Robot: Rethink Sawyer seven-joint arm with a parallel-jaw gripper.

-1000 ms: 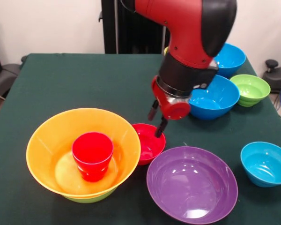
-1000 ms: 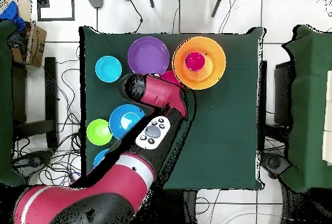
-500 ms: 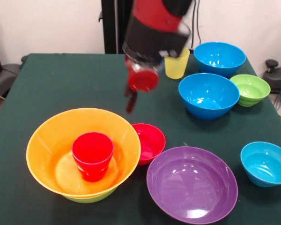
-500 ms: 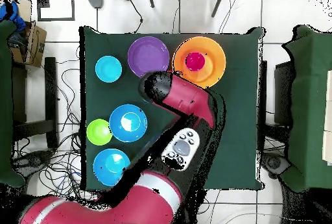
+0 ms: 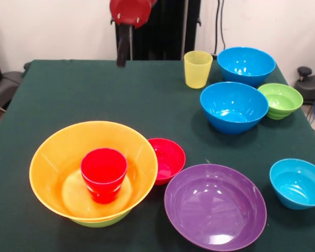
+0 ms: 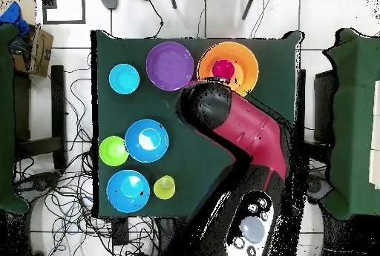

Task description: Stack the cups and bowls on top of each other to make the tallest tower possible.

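Note:
The tower stands front left: a large orange bowl nested on a lime-green bowl, with a red cup upright inside. A small red bowl touches the orange bowl's right side. My gripper hangs high over the table's front half, carrying nothing and clear of every piece. The yellow cup stands upright at the far side. In the overhead view my arm hides the gripper and the red bowl.
A purple bowl sits front centre and a small blue bowl front right. Two medium blue bowls and a ribbed green bowl cluster at the far right.
My gripper rose from the small red bowl and moved to the left. The arm no longer covers the yellow cup. No bowl or cup moved.

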